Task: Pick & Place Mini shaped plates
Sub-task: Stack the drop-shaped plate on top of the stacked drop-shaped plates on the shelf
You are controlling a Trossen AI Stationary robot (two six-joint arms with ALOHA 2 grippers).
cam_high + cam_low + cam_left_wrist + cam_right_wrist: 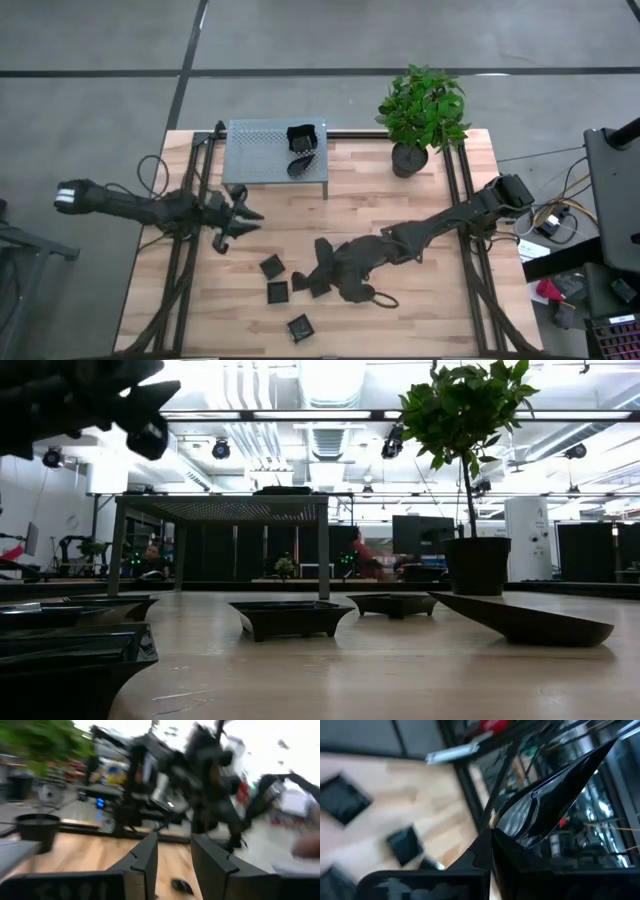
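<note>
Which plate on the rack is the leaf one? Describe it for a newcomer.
Find the grey perforated metal rack at the far edge of the wooden table, left of the potted green plant. On its right end, the black leaf-shaped plate lies nearer the table's middle, pointed and elongated, unlike the black square plate behind it.

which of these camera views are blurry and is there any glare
Left wrist view: room heavily motion-smeared, own fingers sharper. Right wrist view: table and square plates blurred, bright glare streaks on the gripped leaf-shaped plate. Low view: ceiling lights blown out. High view: sharp.
</note>
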